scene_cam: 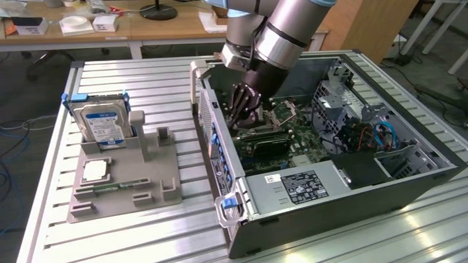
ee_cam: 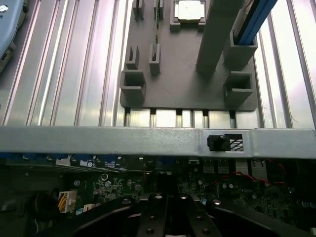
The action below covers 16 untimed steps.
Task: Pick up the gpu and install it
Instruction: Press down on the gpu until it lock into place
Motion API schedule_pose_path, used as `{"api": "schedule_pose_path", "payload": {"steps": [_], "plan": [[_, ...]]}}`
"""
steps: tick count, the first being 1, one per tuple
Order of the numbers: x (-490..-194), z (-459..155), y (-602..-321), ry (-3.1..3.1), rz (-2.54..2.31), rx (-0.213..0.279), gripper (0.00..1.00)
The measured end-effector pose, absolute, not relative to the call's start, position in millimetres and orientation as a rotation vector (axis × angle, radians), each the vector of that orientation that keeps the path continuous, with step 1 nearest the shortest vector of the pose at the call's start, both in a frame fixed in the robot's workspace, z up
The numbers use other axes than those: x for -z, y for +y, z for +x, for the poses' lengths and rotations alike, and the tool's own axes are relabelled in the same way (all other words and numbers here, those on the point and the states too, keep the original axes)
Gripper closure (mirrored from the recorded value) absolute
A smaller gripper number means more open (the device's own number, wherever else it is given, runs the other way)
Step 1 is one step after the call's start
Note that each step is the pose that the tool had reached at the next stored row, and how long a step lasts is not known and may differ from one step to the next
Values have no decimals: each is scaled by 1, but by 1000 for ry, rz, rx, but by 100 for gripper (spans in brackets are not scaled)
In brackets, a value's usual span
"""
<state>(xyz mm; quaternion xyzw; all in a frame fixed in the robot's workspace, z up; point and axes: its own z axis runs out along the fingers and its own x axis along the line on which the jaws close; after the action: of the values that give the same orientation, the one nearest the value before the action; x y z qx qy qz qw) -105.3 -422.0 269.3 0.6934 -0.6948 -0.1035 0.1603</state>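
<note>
gpu (scene_cam: 264,143): a thin, flat, dark rectangular card with a greenish edge. It sits inside the open black computer case (scene_cam: 351,193), low over the green motherboard (scene_cam: 310,143), just near of the processor socket.
gpu attitude: it seems to stand on its long edge along the board, as if in or over a slot. Whether it is fully seated cannot be told.
gpu bracket end: the silvery bracket cannot be made out from here.
Gripper (scene_cam: 238,121): the dark fingers are closed and point down into the case at the card's end, toward the exterior view's left. They do not pinch the card's edge; whether they press against it cannot be told. The wrist view looks past the same fingers (ee_cam: 148,217) onto the board.
Done so far: judging by the card's place, the pick-up is finished and the card has been carried into the case.
Left to do: in my judgement, the final seating, as the arm is at the card.
Grey plastic parts fixture (scene_cam: 150,174): this stands on the ribbed metal table (scene_cam: 146,82) at the exterior view's left of the case. Its tall paired posts hold nothing.
Other parts on the fixture: a silver hard drive with blue-white label (scene_cam: 104,125) stands upright at the far end. A square silvery processor chip (scene_cam: 96,170) and a narrow green memory stick (scene_cam: 109,188) lie nearer.
</note>
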Motion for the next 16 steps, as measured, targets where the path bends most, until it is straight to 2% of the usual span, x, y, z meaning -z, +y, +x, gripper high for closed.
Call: {"api": "schedule_pose_path", "payload": {"steps": [16], "plan": [[-279, -85, -422, -1935, 1935, 361, 90]]}}
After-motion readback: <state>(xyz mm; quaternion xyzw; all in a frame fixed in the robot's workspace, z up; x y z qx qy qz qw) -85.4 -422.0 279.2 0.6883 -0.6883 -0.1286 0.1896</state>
